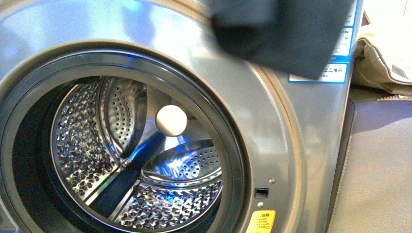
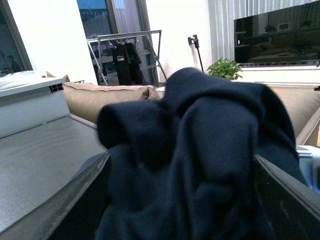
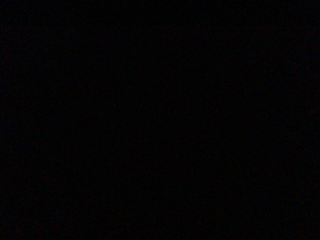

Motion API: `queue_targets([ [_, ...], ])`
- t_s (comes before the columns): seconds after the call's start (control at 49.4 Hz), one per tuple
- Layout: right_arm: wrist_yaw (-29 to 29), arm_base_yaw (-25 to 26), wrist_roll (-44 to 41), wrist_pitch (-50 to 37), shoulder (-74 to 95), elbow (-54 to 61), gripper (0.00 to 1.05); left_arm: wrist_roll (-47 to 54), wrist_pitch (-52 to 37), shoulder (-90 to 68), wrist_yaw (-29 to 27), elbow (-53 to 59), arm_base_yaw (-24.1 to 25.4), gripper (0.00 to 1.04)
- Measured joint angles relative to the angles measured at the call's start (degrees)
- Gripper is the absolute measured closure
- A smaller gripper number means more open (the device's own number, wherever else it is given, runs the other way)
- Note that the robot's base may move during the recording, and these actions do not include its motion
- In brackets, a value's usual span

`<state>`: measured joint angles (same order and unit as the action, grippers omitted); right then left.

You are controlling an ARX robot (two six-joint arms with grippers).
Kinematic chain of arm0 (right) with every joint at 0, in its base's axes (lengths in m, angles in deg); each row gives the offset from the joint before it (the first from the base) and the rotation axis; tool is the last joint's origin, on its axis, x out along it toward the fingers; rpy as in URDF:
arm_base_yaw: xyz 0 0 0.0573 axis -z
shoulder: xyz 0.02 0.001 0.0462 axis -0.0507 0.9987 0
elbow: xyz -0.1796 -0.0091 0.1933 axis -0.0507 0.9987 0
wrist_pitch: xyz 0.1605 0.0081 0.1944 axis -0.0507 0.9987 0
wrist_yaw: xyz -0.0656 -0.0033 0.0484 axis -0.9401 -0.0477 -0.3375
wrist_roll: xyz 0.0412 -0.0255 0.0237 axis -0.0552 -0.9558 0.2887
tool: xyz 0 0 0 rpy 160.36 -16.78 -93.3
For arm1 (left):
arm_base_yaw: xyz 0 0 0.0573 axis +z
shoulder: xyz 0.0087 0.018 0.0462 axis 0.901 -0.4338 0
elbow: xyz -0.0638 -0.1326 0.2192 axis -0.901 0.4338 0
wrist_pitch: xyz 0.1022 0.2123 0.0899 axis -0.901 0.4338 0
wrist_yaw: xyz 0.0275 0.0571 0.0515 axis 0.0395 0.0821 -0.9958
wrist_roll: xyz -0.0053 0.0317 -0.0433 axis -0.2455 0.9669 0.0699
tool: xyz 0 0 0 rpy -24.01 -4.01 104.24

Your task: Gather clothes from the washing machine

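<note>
Facing the washing machine (image 1: 272, 145) in the front view, you are looking into its open porthole and bare steel drum (image 1: 87, 145), while a blurred navy piece of the clothes (image 1: 286, 34) is hanging across the machine's upper right corner, covering part of the blue-white label (image 1: 335, 72). Moving to the left wrist view, you are seeing the left claw (image 2: 181, 160) holding that bunched fabric, its dark fingers (image 2: 65, 200) standing wide apart with cloth filling the gap, and a beige sofa (image 2: 110, 95) behind. Showing only darkness, the right wrist view is telling you nothing, so you cannot tell the right claw's state.
</note>
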<state>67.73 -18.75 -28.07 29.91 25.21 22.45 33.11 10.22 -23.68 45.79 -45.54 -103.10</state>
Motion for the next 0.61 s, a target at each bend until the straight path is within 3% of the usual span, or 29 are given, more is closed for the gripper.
queue_targets([
  [0.101,-0.1,3.3,1.2,-0.7,-3.1,2.8,0.97,0.0,0.0,0.0,0.0,0.0,0.0,0.05],
  [0.344,4.7,14.1,5.9,0.8,-13.3,11.6,0.97,0.0,0.0,0.0,-0.1,-0.1,0.0,0.07],
  [0.607,18.5,37.8,17.7,0.5,-21.8,20.1,0.97,0.0,0.0,0.0,-0.2,-0.1,0.0,0.07],
])
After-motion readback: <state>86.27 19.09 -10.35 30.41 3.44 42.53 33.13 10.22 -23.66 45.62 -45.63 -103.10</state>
